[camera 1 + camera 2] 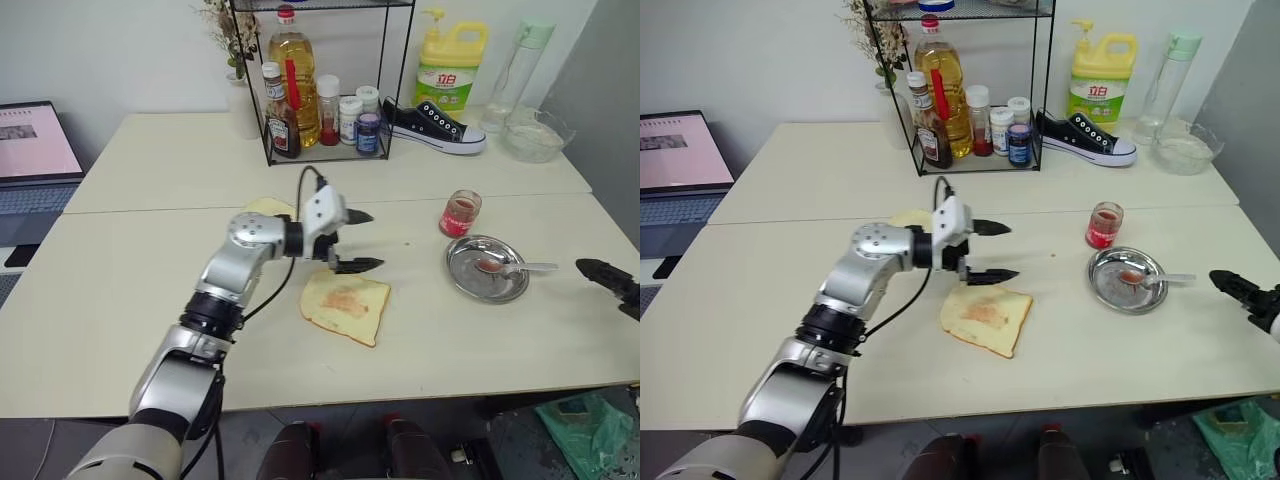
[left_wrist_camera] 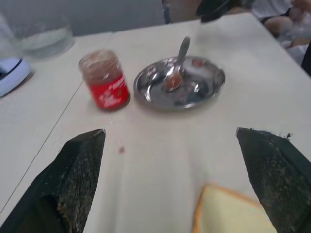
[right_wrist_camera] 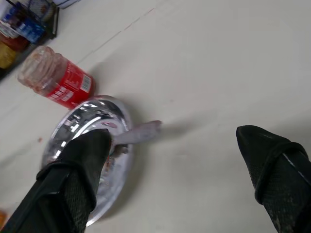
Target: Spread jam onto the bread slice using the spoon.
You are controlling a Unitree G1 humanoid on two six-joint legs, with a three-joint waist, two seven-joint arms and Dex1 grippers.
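Resting in the round steel dish [image 1: 487, 269], the spoon [image 1: 512, 267] lies with its red-stained bowl on the metal and its handle poking out over the rim toward the right tool [image 1: 607, 277] — likely parked there so the smear stays off the surface [image 1: 120, 300]. The right tool hangs near the surface's right edge, just beyond the handle tip, its jaws spread wide and empty; in the right wrist view its fingers [image 3: 73, 179] stand well apart over dish and bare surface. The left tool [image 1: 357, 240] hovers just above the far edge of the bread slice [image 1: 345, 306], jaws released, holding nothing.

The bread slice lies flat near the middle of the surface, a reddish smear of jam [image 1: 346, 300] showing on its top — my read is that the spreading is largely done. A smaller slice [image 1: 270, 207] sits behind the left arm. The jam jar [image 1: 460, 213] stands upright just beyond the dish, apart from it.

Open room: bare surface between bread slice and dish, and all along the near edge. Crowding is at the back — wire rack [image 1: 320, 80] of bottles, shoe [image 1: 435, 126], glass bowl [image 1: 537, 135]. Dish sits fairly near the right edge.
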